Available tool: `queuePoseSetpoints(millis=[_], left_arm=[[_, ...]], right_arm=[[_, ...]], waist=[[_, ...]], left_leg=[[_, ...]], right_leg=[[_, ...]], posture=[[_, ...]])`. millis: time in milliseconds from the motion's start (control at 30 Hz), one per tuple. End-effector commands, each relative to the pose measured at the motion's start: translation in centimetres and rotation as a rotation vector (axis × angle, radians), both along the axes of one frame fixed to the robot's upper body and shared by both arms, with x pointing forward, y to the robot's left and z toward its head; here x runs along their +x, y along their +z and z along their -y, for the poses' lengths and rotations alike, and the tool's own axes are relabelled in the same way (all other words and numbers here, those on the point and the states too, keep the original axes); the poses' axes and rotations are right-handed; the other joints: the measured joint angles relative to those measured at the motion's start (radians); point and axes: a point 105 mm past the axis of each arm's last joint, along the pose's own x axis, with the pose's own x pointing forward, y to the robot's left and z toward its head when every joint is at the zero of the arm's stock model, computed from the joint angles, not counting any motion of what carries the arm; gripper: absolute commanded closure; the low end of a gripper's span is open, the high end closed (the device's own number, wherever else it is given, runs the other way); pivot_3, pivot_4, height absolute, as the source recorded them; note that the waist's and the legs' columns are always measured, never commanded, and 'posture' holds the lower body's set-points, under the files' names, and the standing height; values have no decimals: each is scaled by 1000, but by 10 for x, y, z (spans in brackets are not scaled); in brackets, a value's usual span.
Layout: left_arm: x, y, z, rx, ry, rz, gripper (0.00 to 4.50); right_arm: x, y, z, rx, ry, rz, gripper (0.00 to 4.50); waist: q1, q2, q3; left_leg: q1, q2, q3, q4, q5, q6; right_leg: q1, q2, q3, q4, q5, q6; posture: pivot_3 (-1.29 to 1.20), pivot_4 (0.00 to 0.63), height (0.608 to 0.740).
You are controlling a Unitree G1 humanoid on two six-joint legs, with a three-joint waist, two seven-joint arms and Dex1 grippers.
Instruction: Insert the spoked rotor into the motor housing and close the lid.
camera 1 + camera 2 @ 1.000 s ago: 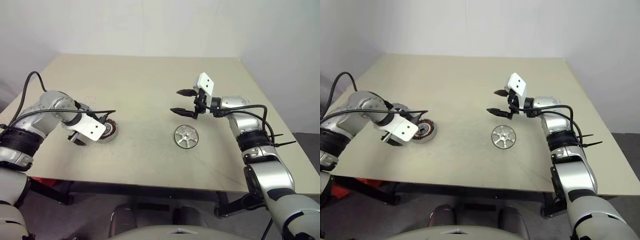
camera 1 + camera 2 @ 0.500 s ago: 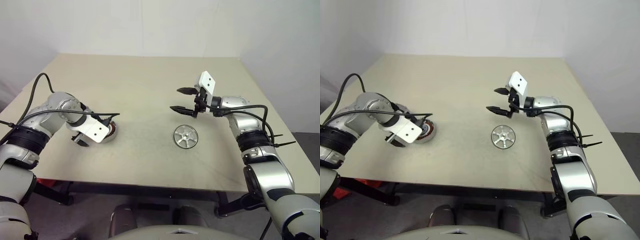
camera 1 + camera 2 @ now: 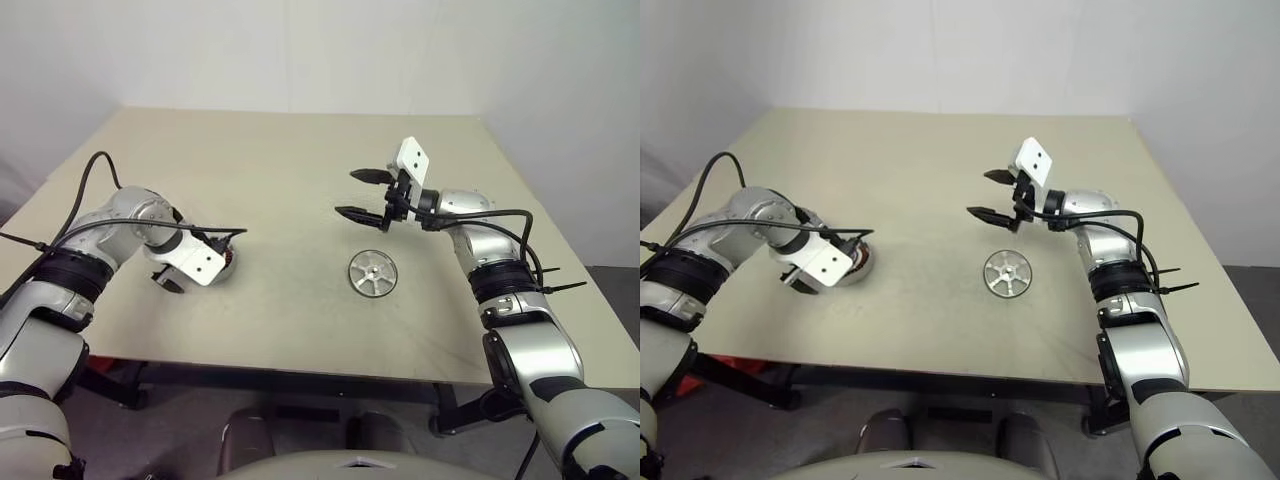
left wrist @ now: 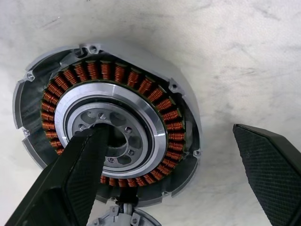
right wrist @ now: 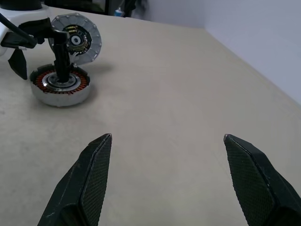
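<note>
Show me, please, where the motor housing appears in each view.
Left eye: motor housing on the table's left, half behind the left gripper.
Right eye: same spot.
Left wrist: beneath the fingers.
Right wrist: far across the table.
Landmark: black finger at its hub.

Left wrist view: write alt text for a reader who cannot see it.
The motor housing, a round grey shell ringed inside with copper-brown coil windings around a silver centre, lies open on the pale table. The open left gripper hangs over it, one black finger in front of the silver centre and the other beside the shell's outer wall.
</note>
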Motion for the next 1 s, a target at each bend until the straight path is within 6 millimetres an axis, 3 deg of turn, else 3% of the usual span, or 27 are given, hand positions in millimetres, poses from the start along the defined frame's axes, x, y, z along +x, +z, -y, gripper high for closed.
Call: queuePoseSetpoints(millis=[33, 833, 1000], left_arm=[[8, 3, -4, 23, -5, 42, 26], [6, -6, 6, -11, -20, 20, 26], [7, -6, 8, -21, -18, 33, 1274]], right_arm=[[0, 29, 0, 56, 7, 87, 183], [4, 34, 1, 62, -13, 109, 183], [3, 35, 0, 64, -16, 113, 183]], waist=[[0, 0, 0], [0, 0, 0], [-2, 0, 0]], left_leg=[[0, -1, 0, 0, 0, 0], [1, -8, -4, -1, 0, 0], [1, -8, -5, -1, 0, 0]], right_leg=[[0, -1, 0, 1, 0, 0], [2, -6, -2, 1, 0, 0], [2, -6, -2, 1, 0, 0]], posture=[[0, 0, 740], [0, 0, 740], [0, 0, 740]])
